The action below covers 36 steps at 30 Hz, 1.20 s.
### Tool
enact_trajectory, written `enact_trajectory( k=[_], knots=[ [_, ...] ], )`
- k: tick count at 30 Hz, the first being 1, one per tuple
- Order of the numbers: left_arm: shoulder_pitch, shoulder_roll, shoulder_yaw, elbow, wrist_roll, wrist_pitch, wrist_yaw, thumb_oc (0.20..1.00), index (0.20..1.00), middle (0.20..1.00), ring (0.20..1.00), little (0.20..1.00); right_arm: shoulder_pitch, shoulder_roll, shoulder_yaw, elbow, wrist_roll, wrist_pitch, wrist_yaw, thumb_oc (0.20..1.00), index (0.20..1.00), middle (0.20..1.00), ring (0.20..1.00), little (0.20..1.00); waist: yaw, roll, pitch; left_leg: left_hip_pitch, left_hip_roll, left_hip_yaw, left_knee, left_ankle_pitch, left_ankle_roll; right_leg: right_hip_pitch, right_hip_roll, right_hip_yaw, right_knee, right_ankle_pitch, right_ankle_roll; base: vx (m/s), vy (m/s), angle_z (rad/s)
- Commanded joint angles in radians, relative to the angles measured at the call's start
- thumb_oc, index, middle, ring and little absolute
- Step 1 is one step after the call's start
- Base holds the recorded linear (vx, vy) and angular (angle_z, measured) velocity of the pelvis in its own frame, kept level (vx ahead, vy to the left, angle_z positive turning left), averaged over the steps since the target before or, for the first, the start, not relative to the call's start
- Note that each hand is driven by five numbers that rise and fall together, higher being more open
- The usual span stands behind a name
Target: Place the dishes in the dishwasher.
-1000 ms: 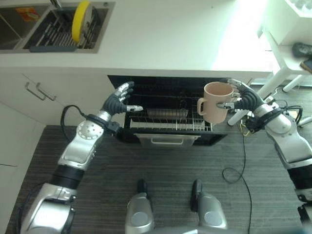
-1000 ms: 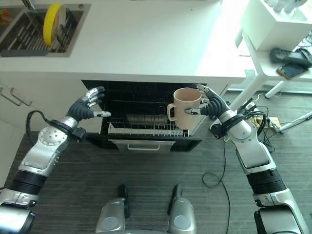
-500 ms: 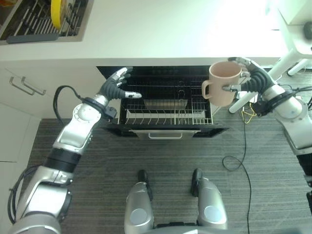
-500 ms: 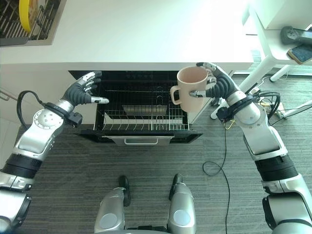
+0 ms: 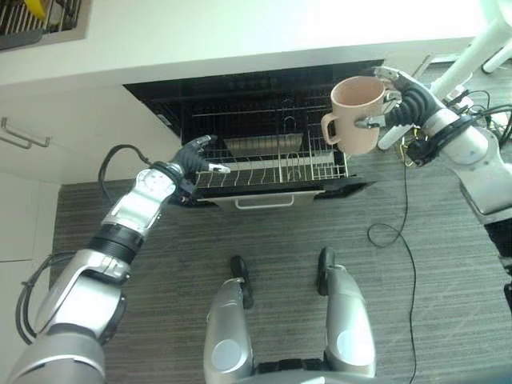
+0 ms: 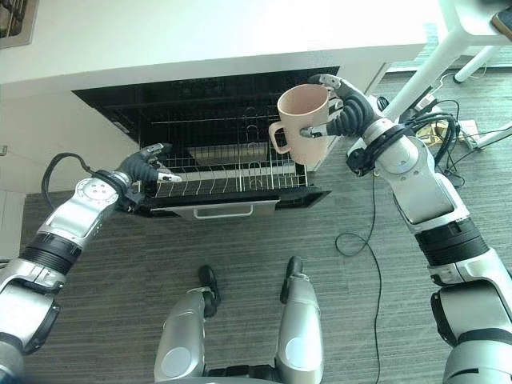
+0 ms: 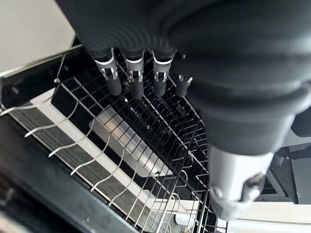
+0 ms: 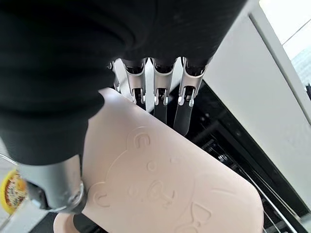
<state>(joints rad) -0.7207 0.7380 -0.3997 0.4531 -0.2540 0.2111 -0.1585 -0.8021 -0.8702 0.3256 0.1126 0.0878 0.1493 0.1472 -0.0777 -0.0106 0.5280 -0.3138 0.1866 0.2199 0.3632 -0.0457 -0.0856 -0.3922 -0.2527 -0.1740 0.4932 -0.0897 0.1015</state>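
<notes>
The left robot hand (image 5: 194, 156) has come down from in front of the open dishwasher's (image 5: 264, 88) upper left corner to the left front corner of the pulled-out wire rack (image 5: 272, 170), its fingers now resting at the rack's edge; the right robot hand (image 5: 404, 102) has carried the pink mug (image 5: 356, 114) a little downward and toward the dishwasher, so the mug now hangs just over the rack's right end; the camera has tilted, and the whole scene has shifted, so the tabletop (image 5: 240, 28) shows less.
</notes>
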Motion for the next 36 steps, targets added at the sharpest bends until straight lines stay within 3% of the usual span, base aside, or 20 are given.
enact_trajectory(
  k=[1,11,15,21,28,36],
  knots=[
    [-0.026,-0.002,-0.009,-0.013,0.04,-0.042,0.018,1.0,1.0,1.0,1.0,1.0,-0.098,-0.02,-0.007,-0.013,-0.004,-0.03,-0.022,0.2,0.2,0.2,0.2,0.2,0.005,-0.016,-0.065,0.04,0.022,-0.059,0.052,-0.076,-0.017,0.035,-0.01,0.045,-0.063,0.015,0.046,-0.03,0.037,0.01],
    [-0.085,-0.063,-0.052,0.139,0.051,-0.04,0.065,1.0,1.0,1.0,1.0,1.0,-0.192,0.012,0.069,0.062,-0.06,-0.005,-0.018,0.2,0.2,0.2,0.2,0.2,0.002,-0.013,-0.043,0.008,0.013,-0.058,0.056,-0.079,-0.016,-0.004,-0.008,0.056,-0.055,0.011,0.047,-0.02,0.022,-0.02],
    [-0.096,-0.124,-0.054,0.231,0.034,-0.008,0.063,1.0,1.0,1.0,1.0,1.0,-0.232,0.049,0.102,0.113,-0.065,0.005,0.002,0.2,0.2,0.2,0.2,0.2,0.003,-0.015,-0.04,-0.006,0.011,-0.061,0.07,-0.085,-0.016,-0.015,-0.006,0.059,-0.05,0.01,0.044,0.0,0.0,0.0],
    [-0.068,-0.18,-0.077,0.333,0.154,0.006,0.022,1.0,1.0,1.0,1.0,1.0,-0.278,0.061,0.126,0.154,-0.061,0.018,0.015,0.2,0.2,0.2,0.2,0.2,0.005,-0.017,-0.04,-0.013,0.011,-0.061,0.072,-0.087,-0.016,-0.025,-0.003,0.061,-0.048,0.009,0.042,0.0,0.0,0.0],
    [0.016,-0.225,-0.115,0.36,0.234,0.017,-0.045,1.0,1.0,1.0,1.0,1.0,-0.309,0.07,0.143,0.192,-0.055,0.034,0.015,0.2,0.2,0.2,0.2,0.2,0.017,-0.015,-0.038,-0.016,0.007,-0.068,0.086,-0.1,-0.01,-0.024,-0.003,0.06,-0.044,0.003,0.034,0.01,-0.002,0.0],
    [0.182,-0.243,-0.152,0.276,0.211,0.003,-0.098,1.0,1.0,1.0,1.0,1.0,-0.323,0.031,0.155,0.239,-0.034,0.057,0.008,0.2,0.2,0.2,0.2,0.2,0.048,-0.004,-0.021,-0.016,0.0,-0.075,0.085,-0.107,-0.003,-0.015,-0.007,0.043,-0.054,0.004,0.028,0.0,0.0,0.0]
  ],
)
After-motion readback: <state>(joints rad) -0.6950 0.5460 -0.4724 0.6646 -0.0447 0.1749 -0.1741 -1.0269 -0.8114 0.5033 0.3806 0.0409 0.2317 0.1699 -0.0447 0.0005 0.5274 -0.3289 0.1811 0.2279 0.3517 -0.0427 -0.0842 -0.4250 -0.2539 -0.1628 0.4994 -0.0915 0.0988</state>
